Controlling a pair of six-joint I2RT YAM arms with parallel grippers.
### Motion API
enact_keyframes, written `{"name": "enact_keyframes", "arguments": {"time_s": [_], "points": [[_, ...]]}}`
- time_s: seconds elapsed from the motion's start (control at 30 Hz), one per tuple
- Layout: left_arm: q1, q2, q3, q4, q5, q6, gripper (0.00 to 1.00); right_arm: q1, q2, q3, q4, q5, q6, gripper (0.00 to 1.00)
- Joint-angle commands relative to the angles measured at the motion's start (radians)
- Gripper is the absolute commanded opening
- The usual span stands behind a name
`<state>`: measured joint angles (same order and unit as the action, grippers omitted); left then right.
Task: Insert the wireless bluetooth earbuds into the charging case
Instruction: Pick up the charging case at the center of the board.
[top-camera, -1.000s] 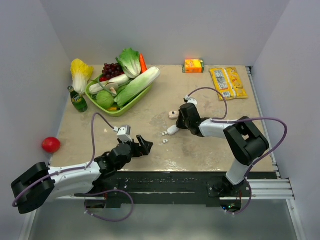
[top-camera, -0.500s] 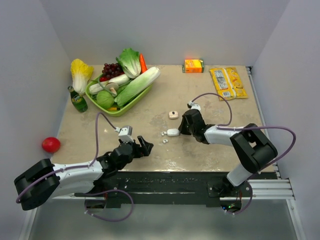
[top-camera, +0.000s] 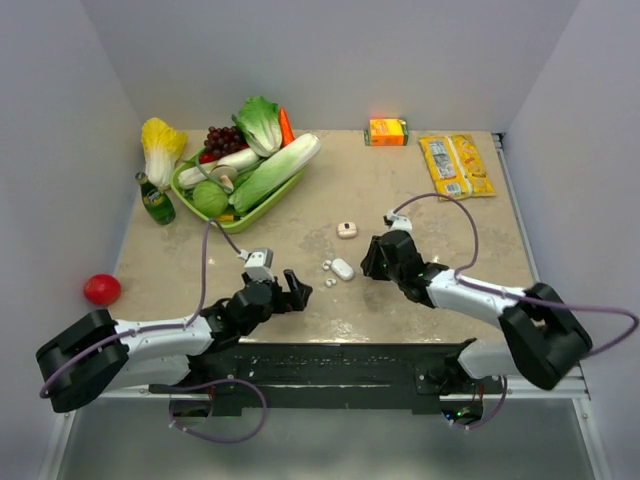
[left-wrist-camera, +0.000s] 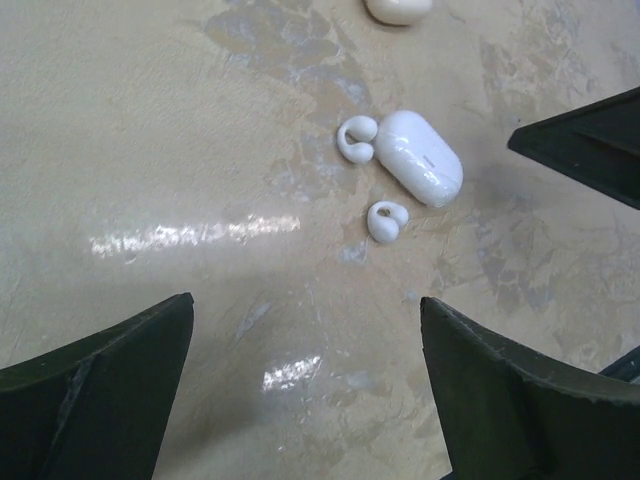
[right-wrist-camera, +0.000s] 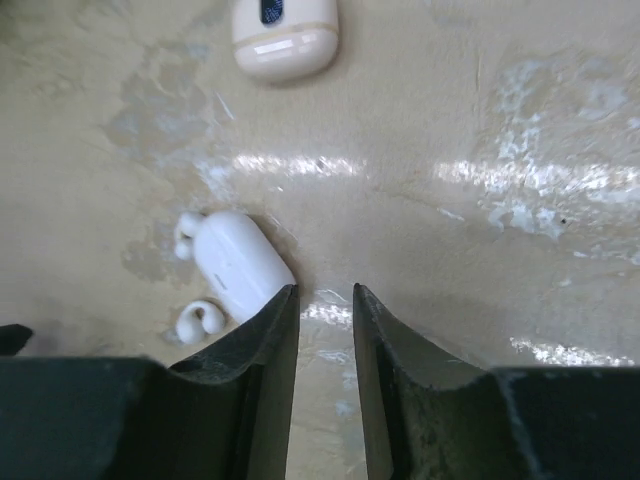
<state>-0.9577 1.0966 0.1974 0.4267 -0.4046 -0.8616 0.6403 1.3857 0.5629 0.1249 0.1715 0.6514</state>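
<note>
Charging case is seen lying flat on the table, lid shut, gripped by nothing. All positions below are given relative to the case.

- Wireless bluetooth earbuds: both are found loose on the table on the case's left-arm side. One earbud is pressed against the case's far end. The other earbud lies just beside the case's near long edge, with a thin gap visible.
- Right pincer: held low just beside the case on its right-arm side, tips pointed toward it. The jaws are parted only narrowly and nothing is held between them. In the wrist view one finger overlaps the case's corner, so contact cannot be told there; from overhead a small gap is seen.
- Left pincer: spread wide and empty, near the case on its near-left side, with case and both earbuds seen beyond its fingertips in the wrist view.
- Small cream object with a dark oval is seen beyond the case, apart from it.
</note>
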Motion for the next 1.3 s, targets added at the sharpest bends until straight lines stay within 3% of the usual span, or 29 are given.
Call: {"name": "enact_keyframes", "arguments": {"time_s": [0.0, 0.17, 0.27, 0.37, 0.73, 0.97, 1.27], "points": [[0.002, 0.06, 0.138, 0.018, 0.012, 0.165, 0.97, -0.001, -0.209, 0.002, -0.079, 0.115, -0.011, 0.34], [0.002, 0.212, 0.341, -0.037, 0.193, 0.426, 0.93, 0.001, -0.377, 0.023, -0.168, 0.074, -0.067, 0.38], [0.004, 0.347, 0.589, -0.234, 0.246, 0.562, 0.96, -0.001, -0.447, 0.041, -0.226, 0.053, -0.102, 0.39], [0.005, 0.465, 0.732, -0.403, 0.263, 0.654, 1.0, 0.001, -0.514, 0.054, -0.274, 0.033, -0.124, 0.41], [0.077, 0.626, 0.849, -0.516, 0.47, 0.809, 1.0, -0.001, -0.715, 0.066, -0.396, -0.033, -0.148, 0.44], [0.073, 0.735, 0.959, -0.571, 0.483, 0.846, 0.99, 0.001, -0.764, 0.052, -0.416, -0.063, -0.138, 0.45], [0.071, 0.783, 0.959, -0.577, 0.441, 0.852, 0.98, -0.001, -0.763, 0.035, -0.407, -0.061, -0.136, 0.46]]}}
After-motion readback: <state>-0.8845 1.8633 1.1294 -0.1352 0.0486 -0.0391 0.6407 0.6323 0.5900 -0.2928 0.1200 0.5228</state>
